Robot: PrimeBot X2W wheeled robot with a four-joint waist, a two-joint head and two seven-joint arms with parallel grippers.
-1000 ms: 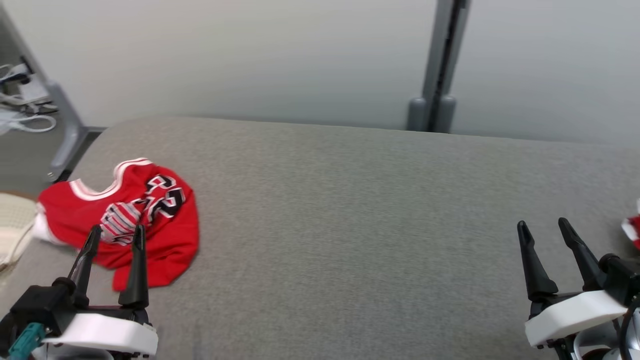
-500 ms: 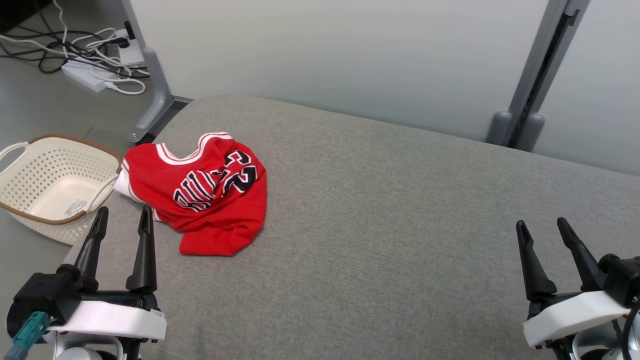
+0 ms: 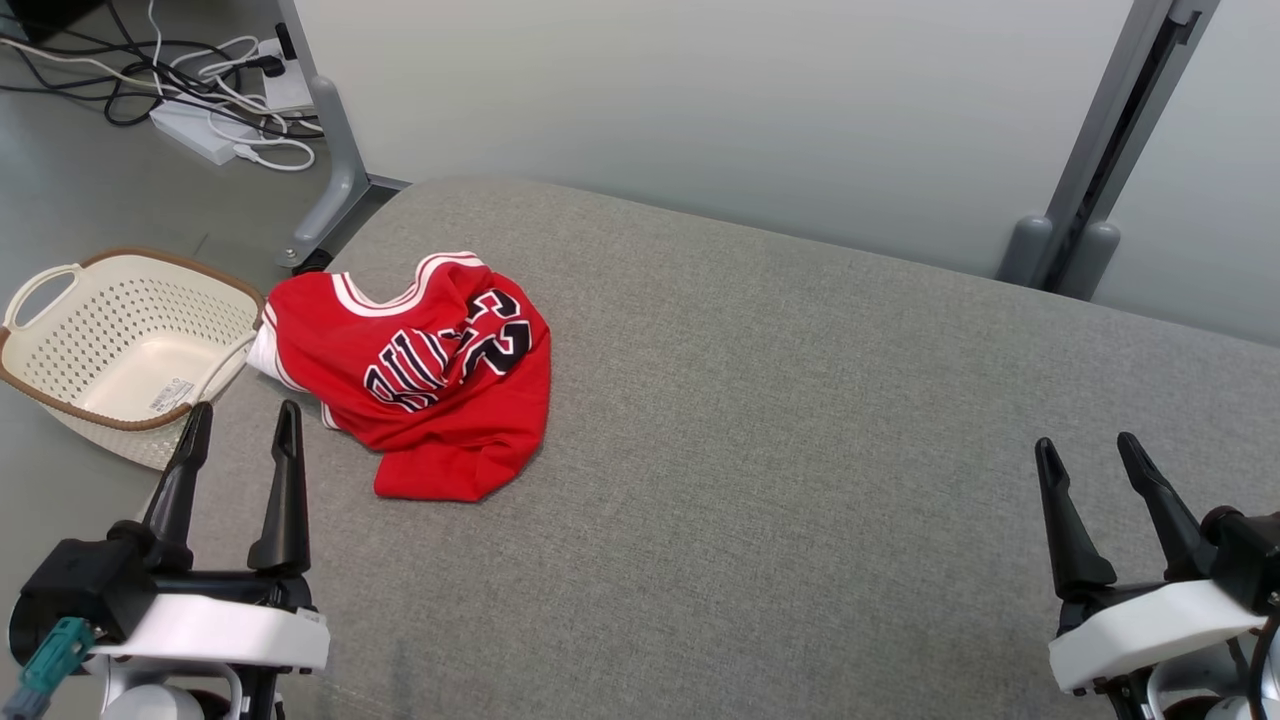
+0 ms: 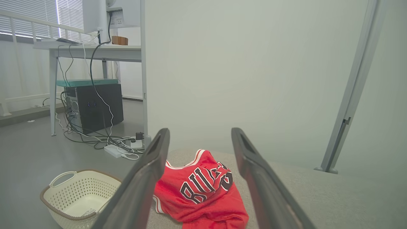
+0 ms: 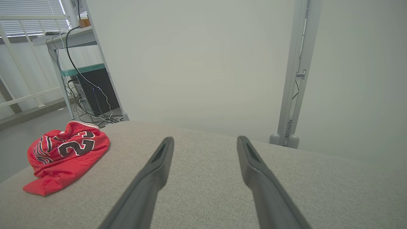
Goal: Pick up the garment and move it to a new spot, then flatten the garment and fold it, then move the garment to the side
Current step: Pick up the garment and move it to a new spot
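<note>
- Left gripper (image 3: 246,410), two long dark fingers on a white wrist block, stands spread wide with nothing between them. It hovers over the near left corner of the grey fabric-covered tabletop (image 3: 800,450).
- Right gripper (image 3: 1084,442) is just as wide and just as empty. It hovers high at the near right edge, well apart from the garment.
- Crumpled red basketball jersey with white trim and black-and-white lettering (image 3: 440,400) lies in a heap at the far left end of the tabletop, close to its left edge.
- Its lettering is folded over on itself and the hem is bunched, so it reads as not yet handled; the pick-up looks not yet begun.
- Lying on the left, the jersey suits the left arm as the likely one to reach first. The bare middle of the tabletop gives room for a new spot and for flattening.
- Cream perforated plastic basket with a brown rim (image 3: 140,305) stands on the floor just beside that left edge, near the jersey's white-trimmed side; whether they touch I cannot tell.
- Both arms are drawn in near the body with fingers pointing forward. The left wrist view frames the jersey between its fingers, so a straight reach seems lined up. The right wrist view looks over bare fabric, with the jersey off to one side.
</note>
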